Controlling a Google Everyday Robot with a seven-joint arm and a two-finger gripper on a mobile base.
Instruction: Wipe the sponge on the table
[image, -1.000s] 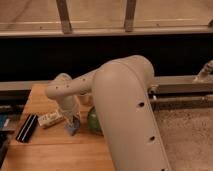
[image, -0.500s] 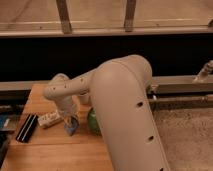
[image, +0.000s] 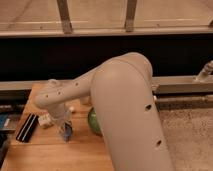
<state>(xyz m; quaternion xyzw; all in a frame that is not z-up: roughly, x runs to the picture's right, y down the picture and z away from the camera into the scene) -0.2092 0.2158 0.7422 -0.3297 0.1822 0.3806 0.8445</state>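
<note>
My gripper (image: 65, 131) points down at the wooden table (image: 50, 152), left of the middle, at the end of the big white arm that fills the centre of the view. It is shut on the small light-blue sponge (image: 66, 134), which sits low against the tabletop. The arm's wrist hides the upper part of the fingers. The sponge lies just left of the green bowl.
A green bowl (image: 93, 123) stands right of the gripper, half hidden by the arm. A black rectangular bar (image: 27, 128) lies near the table's left edge, with a small pale block (image: 45, 119) beside it. A grey metal rail (image: 180, 84) runs behind the table.
The gripper and the sponge have shifted a little to the left and toward the table's front. The bowl, bar and block have stayed put.
</note>
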